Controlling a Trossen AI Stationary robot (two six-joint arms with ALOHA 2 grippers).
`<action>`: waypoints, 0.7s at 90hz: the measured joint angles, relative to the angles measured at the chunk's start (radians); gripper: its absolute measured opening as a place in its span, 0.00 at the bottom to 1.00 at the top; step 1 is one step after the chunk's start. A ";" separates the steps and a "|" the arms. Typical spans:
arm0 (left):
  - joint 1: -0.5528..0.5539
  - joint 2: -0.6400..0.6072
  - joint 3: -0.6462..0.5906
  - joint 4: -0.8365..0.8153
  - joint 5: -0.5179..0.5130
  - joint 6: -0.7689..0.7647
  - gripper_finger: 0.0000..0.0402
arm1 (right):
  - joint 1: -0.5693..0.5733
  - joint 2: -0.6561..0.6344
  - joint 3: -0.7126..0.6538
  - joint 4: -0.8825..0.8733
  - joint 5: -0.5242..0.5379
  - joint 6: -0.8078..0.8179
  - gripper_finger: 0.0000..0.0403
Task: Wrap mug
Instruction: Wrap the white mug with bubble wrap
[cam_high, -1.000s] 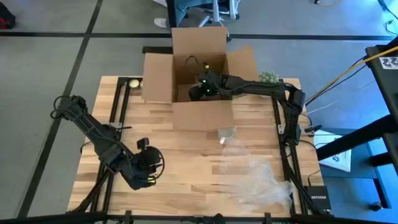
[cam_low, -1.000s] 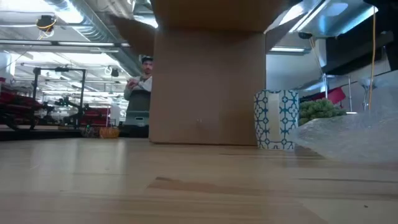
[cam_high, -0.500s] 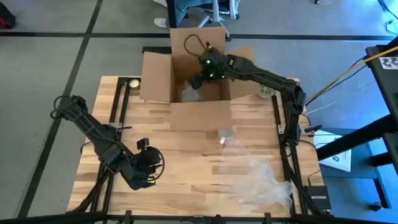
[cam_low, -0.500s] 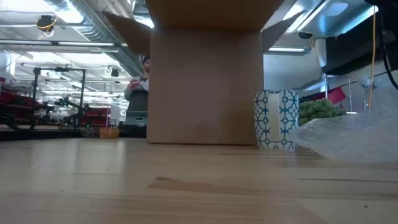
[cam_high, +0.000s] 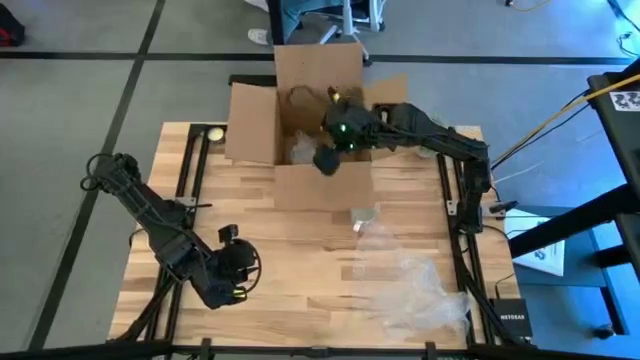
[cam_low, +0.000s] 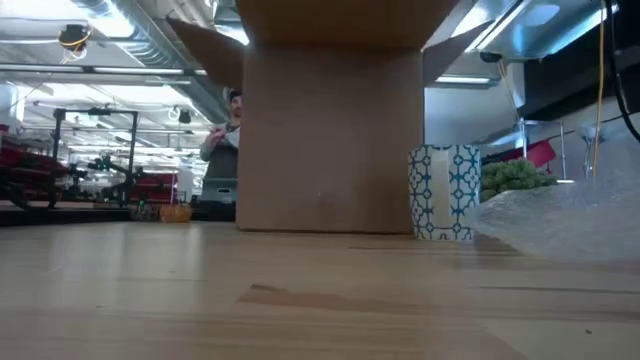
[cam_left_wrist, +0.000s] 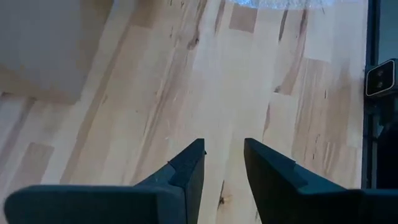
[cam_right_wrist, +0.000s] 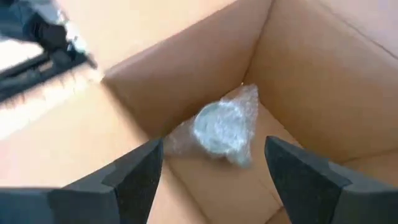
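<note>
Right end effector (cam_high: 327, 160) had drawn back from the far side of the cardboard box (cam_high: 252, 125) to hang over its near wall, fingers spread and empty; bubble-wrapped mug (cam_right_wrist: 222, 127) lay inside on the box floor, so wrapping and boxing looked done; left end effector (cam_left_wrist: 222, 163) idled narrowly parted above the surface (cam_high: 300, 260).

Overhead light is bright and even across the high view, shadows soft and short beside the cardboard box (cam_high: 300, 130). Low view: ceiling strip lights glare at top, near tabletop (cam_low: 300, 300) blurred. Right wrist view motion-blurred throughout; left wrist view sharp on the wood, fingers (cam_left_wrist: 186, 174) soft.
</note>
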 joint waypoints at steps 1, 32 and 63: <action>0.000 0.000 0.000 0.000 0.000 -0.001 0.24 | 0.010 0.000 0.000 -0.006 0.006 0.000 0.66; 0.000 0.000 0.000 0.000 0.000 -0.005 0.24 | 0.345 0.001 -0.010 -0.168 0.216 0.133 0.66; 0.000 0.000 0.000 0.001 -0.001 -0.032 0.24 | 0.610 0.001 -0.229 -0.220 0.207 0.431 0.62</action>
